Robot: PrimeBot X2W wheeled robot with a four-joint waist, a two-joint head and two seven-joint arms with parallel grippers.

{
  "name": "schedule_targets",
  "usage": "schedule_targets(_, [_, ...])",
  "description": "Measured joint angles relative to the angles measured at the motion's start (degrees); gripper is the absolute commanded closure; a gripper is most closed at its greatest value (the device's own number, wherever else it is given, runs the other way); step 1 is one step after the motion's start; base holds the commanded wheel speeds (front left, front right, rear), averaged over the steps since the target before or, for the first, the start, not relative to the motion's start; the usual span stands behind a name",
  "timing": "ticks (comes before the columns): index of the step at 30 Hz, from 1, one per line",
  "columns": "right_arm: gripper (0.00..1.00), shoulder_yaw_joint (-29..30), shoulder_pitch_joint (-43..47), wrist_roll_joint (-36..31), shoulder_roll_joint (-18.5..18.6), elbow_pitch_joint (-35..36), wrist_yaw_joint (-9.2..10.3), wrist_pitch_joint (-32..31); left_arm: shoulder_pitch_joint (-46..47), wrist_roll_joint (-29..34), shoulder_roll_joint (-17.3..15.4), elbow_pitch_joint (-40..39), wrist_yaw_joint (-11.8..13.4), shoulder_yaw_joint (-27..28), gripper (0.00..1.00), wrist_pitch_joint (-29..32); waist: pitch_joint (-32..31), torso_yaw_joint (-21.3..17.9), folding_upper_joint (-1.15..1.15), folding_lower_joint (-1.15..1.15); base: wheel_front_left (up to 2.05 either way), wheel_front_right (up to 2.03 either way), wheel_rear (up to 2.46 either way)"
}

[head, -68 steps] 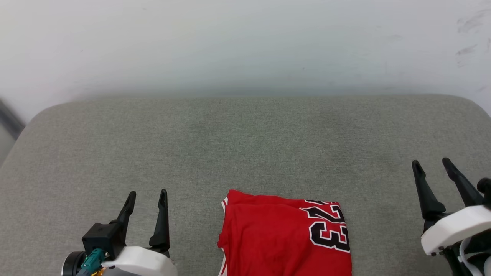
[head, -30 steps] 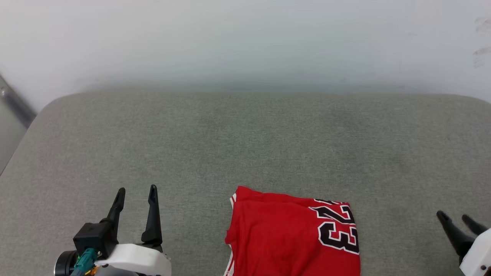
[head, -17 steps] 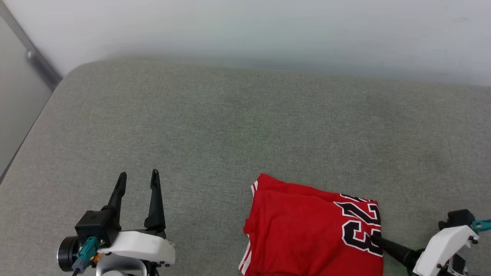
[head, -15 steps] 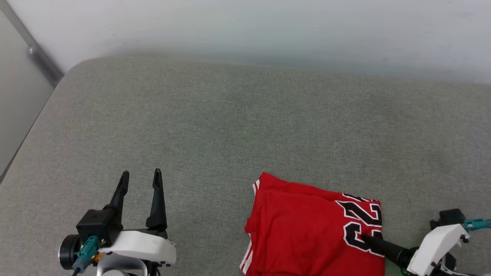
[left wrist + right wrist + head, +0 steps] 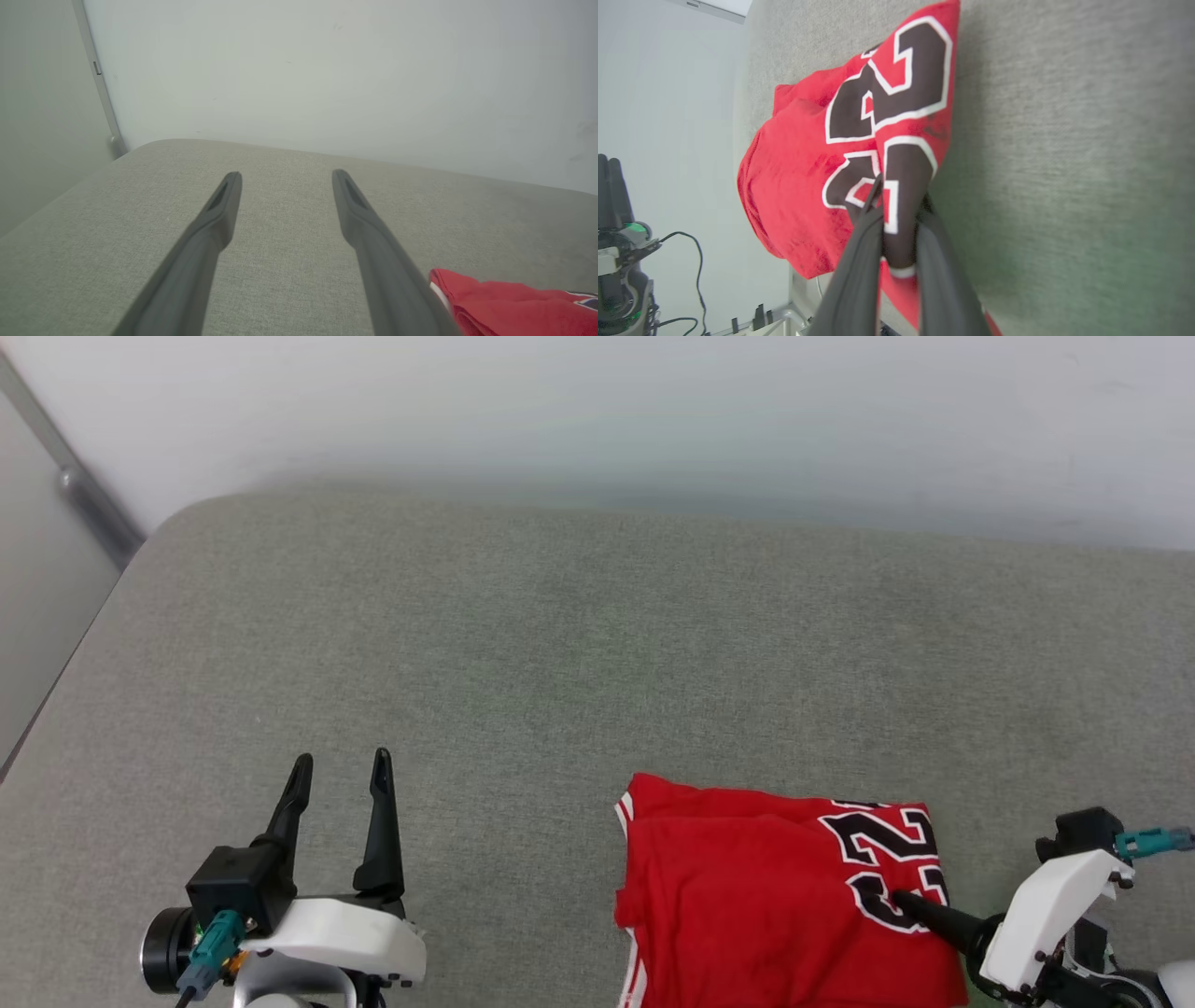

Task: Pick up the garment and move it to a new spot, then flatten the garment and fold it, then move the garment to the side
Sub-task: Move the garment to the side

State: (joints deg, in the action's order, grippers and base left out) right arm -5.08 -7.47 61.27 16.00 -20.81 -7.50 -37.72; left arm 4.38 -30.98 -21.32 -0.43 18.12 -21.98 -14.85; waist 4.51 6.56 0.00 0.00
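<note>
The garment (image 5: 747, 896), a folded red jersey with a black, white-outlined "23", lies at the near edge of the grey cushion (image 5: 560, 663), right of centre. My right gripper (image 5: 901, 899) reaches in from the right and is shut on the garment's right edge by the number. In the right wrist view the two fingers (image 5: 859, 252) pinch a raised fold of the garment (image 5: 803, 163) between them at the gripper (image 5: 901, 200). My left gripper (image 5: 341, 761) stands open over bare cushion, well left of the garment. In the left wrist view the gripper (image 5: 285, 175) holds nothing, with the garment's corner (image 5: 514, 303) at lower right.
A pale wall (image 5: 597, 411) rises right behind the cushion. A grey rail (image 5: 84, 495) rises from the cushion's back left corner. The cushion stretches wide beyond and left of the garment. The right wrist view has cables and a stand (image 5: 626, 261) past the near edge.
The head camera has turned left. My right gripper came in from the right to the garment's right edge and closed on it. The left gripper stays open in place.
</note>
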Motion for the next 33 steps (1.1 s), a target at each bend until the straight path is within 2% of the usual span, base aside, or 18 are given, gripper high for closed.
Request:
schedule_targets(3, [1.00,-2.55,-1.12,-5.46,2.53,0.73,0.00,3.05,-0.62,0.00,-0.42,-0.05,0.02,-0.04,0.00,0.05,-0.96,-1.19,0.00,0.00,0.00,0.00,0.00])
schedule_targets(8, [1.00,-4.69,-3.89,-20.12,6.77,-0.29,0.00,6.64,-1.62,0.02,-1.20,-1.16,0.35,0.01,0.00,0.24,-1.99,-4.52,0.00,0.00,0.00,0.00,0.00])
schedule_targets(11, [1.00,-4.43,-5.18,-25.86,6.89,-0.97,0.00,6.77,-1.82,0.07,-1.32,-1.86,0.20,-0.51,0.00,0.56,-2.25,-7.12,0.00,0.00,0.00,0.00,0.00])
schedule_targets(19, [1.00,-2.48,-10.49,-34.89,5.75,-1.42,-0.01,8.56,0.24,1.42,-1.94,-3.97,-0.83,-2.18,0.00,1.66,-0.46,-15.93,0.00,0.00,0.00,0.00,0.00])
schedule_targets(25, [1.00,1.51,-17.85,-40.03,5.82,-5.97,-0.02,14.21,6.21,2.79,-2.89,-6.67,-2.64,-3.47,0.00,4.04,5.73,-21.01,0.00,0.00,0.00,0.00,0.00])
schedule_targets(26, [1.00,4.65,-22.71,-41.90,5.84,-8.70,-0.01,18.53,9.88,4.42,-4.37,-8.42,-3.25,-3.85,0.00,6.15,9.87,-22.81,0.00,0.00,0.00,0.00,0.00])
schedule_targets(33, [1.00,13.00,-31.83,-44.28,6.84,-16.90,-0.02,26.44,18.36,8.00,-6.91,-12.56,-4.54,-4.90,0.00,11.10,19.94,-25.80,0.00,0.01,0.00,0.00,0.00])
